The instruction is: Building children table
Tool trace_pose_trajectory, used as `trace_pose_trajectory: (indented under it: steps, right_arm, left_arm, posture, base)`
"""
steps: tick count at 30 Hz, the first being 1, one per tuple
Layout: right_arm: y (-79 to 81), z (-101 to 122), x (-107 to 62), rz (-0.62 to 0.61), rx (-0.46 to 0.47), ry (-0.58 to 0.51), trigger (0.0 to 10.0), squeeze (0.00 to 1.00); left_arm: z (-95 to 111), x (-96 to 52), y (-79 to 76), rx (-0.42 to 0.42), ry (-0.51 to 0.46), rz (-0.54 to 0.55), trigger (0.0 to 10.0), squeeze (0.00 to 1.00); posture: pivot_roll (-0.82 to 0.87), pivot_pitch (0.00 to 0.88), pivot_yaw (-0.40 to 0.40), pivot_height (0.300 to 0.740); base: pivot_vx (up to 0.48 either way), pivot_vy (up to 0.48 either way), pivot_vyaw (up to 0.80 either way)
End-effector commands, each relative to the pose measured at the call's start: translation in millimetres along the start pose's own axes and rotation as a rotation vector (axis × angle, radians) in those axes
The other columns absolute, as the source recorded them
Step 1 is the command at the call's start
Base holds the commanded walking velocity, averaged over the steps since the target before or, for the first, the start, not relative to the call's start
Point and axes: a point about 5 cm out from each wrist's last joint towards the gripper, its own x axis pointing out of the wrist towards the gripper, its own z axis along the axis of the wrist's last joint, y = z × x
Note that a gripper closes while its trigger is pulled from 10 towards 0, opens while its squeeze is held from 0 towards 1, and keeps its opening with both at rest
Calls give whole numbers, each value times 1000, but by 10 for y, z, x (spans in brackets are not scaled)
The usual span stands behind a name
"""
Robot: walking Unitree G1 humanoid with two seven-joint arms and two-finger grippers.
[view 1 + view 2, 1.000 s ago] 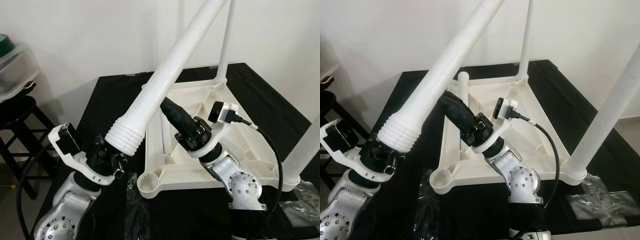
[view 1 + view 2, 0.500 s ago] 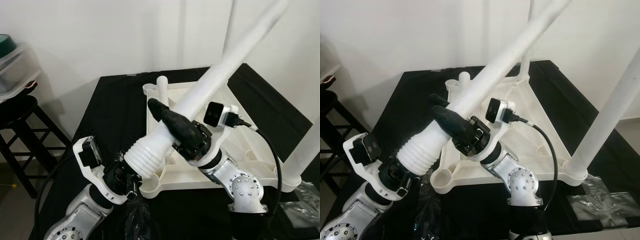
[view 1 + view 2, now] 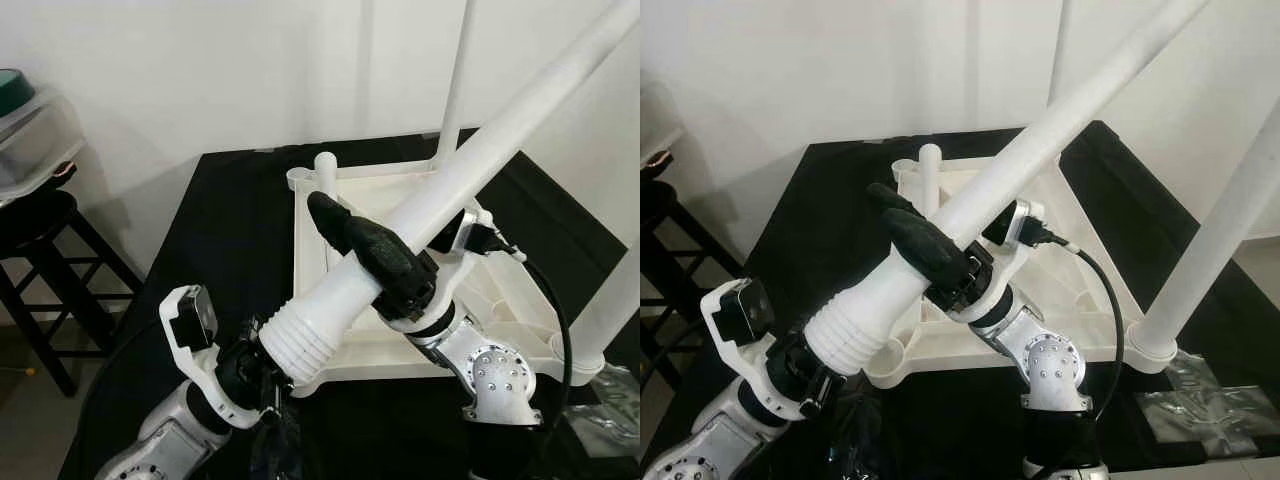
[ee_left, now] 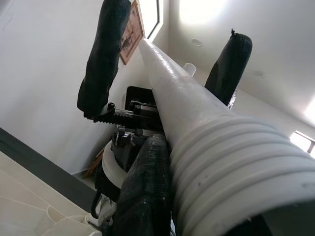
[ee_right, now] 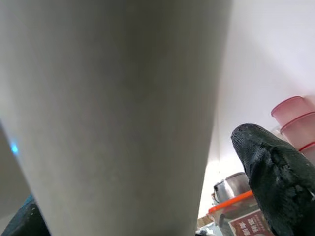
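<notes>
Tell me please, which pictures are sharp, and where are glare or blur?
Left eye view: evenly lit and sharp, white table leg distinct on the black cloth. Left wrist view: strong ceiling glare, ribbed leg end slightly soft. Right wrist view: the leg is a blurred grey mass, far too close.

Table leg swung from steep to shallow tilt; threaded end lowered toward tabletop corner socket. Left gripper dropped; right gripper now clasps leg.

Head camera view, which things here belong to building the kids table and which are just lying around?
Job:
loose leg
tabletop, upside down
fitted legs
left gripper
right gripper

Lying about:
stool
plastic wrap
container
</notes>
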Motion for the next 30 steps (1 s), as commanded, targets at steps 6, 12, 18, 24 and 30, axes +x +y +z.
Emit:
trace_pose_trajectory:
  steps: [6, 12, 18, 24, 30]
  right_arm:
    - [36, -55, 108, 85, 68, 18, 0, 0]
    - [54, -81, 117, 98, 89, 26, 0, 0]
    - [48, -89, 123, 85, 80, 34, 0, 0]
    - [22, -78, 128, 51, 52, 32, 0, 0]
    - [-129, 52, 104, -95, -62, -2, 0, 0]
  left_arm:
    - [-164, -10, 68, -50, 38, 19, 0, 0]
    - [-167, -2, 76, -48, 35, 15, 0, 0]
    - [-145, -46, 176, -32, -9, 91, 10000, 0]
    - [-124, -212, 240, -37, -35, 174, 10000, 1000]
    - [88, -775, 411, 95, -48, 487, 10000, 1000]
  posture:
    - [-69, 0, 55, 740]
    - [-72, 0, 55, 740]
    - [-75, 0, 58, 740]
    - [-79, 0, 62, 740]
    - [-77, 0, 60, 740]
  base:
    - [0, 0, 0]
    - [0, 0, 0]
    - [0, 0, 0]
    - [0, 0, 0]
    - [0, 0, 0]
